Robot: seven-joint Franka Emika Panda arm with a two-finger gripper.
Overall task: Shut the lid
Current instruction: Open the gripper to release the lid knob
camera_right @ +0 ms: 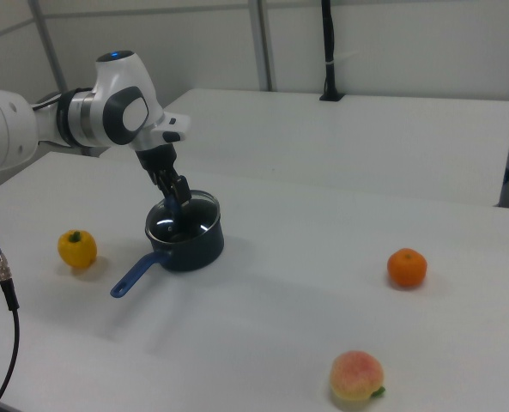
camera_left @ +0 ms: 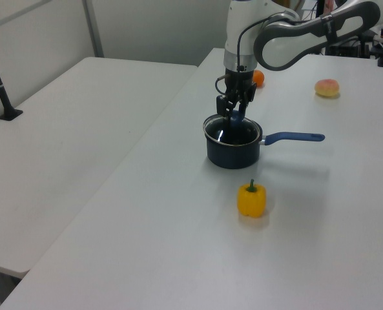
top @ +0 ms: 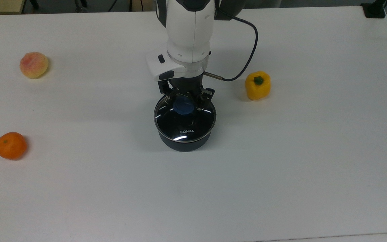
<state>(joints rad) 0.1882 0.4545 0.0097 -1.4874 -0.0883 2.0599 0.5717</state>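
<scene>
Glass lid (top: 185, 122) sits on the dark saucepan (top: 184, 144) (blue-handled), its knob pinched by the hand (top: 184, 101).

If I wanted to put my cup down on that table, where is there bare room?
The whole near strip of the table below the saucepan in the top view is bare, as is the stretch between the orange and the saucepan. It is crowded around the lid, where the gripper sits, with the yellow pepper nearby.

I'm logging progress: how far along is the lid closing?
Done: the round clear glass lid sits level on the dark saucepan, rim to rim. In hand: the gripper has its fingers around the blue knob. Left: letting go and lifting clear.
</scene>
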